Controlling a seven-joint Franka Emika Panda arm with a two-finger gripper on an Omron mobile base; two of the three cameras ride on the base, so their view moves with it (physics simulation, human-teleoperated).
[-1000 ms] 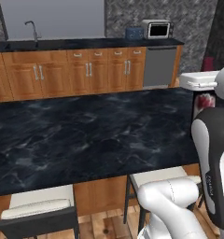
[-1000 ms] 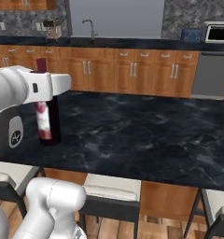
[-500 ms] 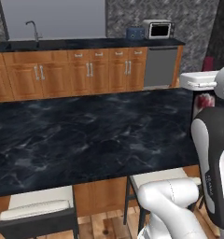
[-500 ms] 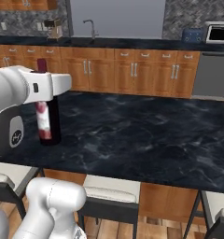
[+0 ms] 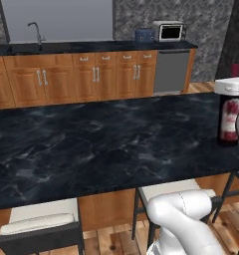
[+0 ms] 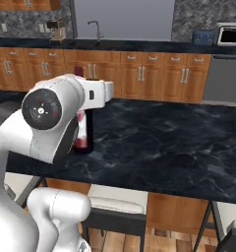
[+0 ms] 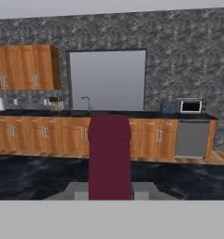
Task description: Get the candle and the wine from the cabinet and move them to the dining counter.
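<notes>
In the left base view, the long black marbled stone dining counter [image 5: 91,144] spreads bare from its left end; two cushioned stools [image 5: 39,226] stand under its near edge. In front of it hangs one small dark glass wine bottle with a red-pink label [image 5: 229,119], upright in the air, the two-finger gripper [image 6: 83,125] clenched around it. Behind, one toaster [image 5: 144,35] sits beside one microwave [image 5: 169,32].

Before me, wooden base cabinets [image 5: 91,77] line the grey stone wall [image 7: 188,60]; above their sink [image 6: 94,42] hangs a pale window [image 7: 107,79], a microwave [image 5: 170,32] to its right.
</notes>
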